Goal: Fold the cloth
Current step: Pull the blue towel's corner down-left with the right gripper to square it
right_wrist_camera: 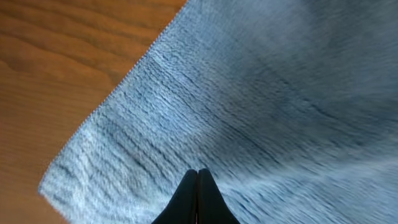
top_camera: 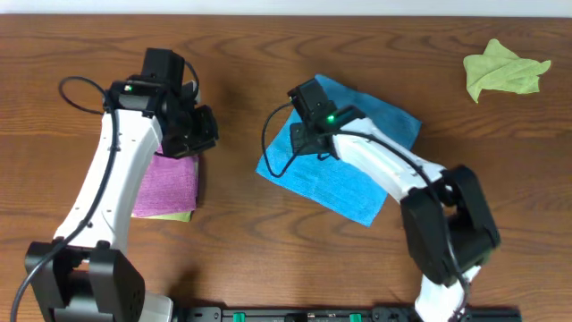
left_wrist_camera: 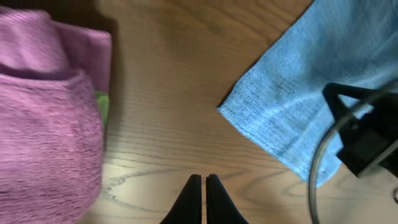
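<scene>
Sky-blue cloth (top_camera: 322, 183) lies spread flat mid-table from overhead, with the right arm (top_camera: 384, 165) reaching across it. Folded purple cloth (top_camera: 174, 183) sits well apart by the left arm (top_camera: 116, 179).

Left wrist cam: left gripper (left_wrist_camera: 203, 186) fingers pressed together on nothing, over bare table (left_wrist_camera: 168, 93) between the purple cloth and a blue corner.

Right wrist cam: right gripper (right_wrist_camera: 197, 183) closed too, tips over the cloth near its edge. Can't tell if fabric's caught.

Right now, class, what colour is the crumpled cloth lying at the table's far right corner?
The crumpled cloth is yellow-green, clearest in the overhead view.
</scene>
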